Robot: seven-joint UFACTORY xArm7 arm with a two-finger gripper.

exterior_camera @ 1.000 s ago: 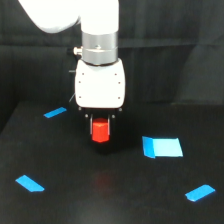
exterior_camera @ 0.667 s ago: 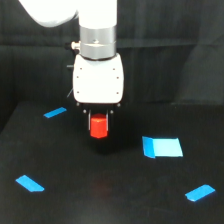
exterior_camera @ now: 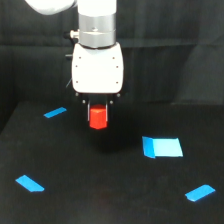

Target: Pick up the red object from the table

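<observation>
The red object [exterior_camera: 98, 118], a small stubby red-orange block, hangs clear of the black table [exterior_camera: 110, 200], lifted above it. My gripper [exterior_camera: 98, 114] is shut on the red object from above, its short dark fingers on either side of the block's top. The white gripper body and grey wrist rise straight above it. A faint reddish reflection shows on the table below.
Flat blue patches mark the table: a large one [exterior_camera: 162, 147] at the exterior view's right, a thin one [exterior_camera: 55, 112] at the left back, one at the front left [exterior_camera: 29, 183] and one at the front right [exterior_camera: 200, 192]. A black curtain hangs behind.
The gripper has risen with the red object held in it; the block now sits higher above the table than before.
</observation>
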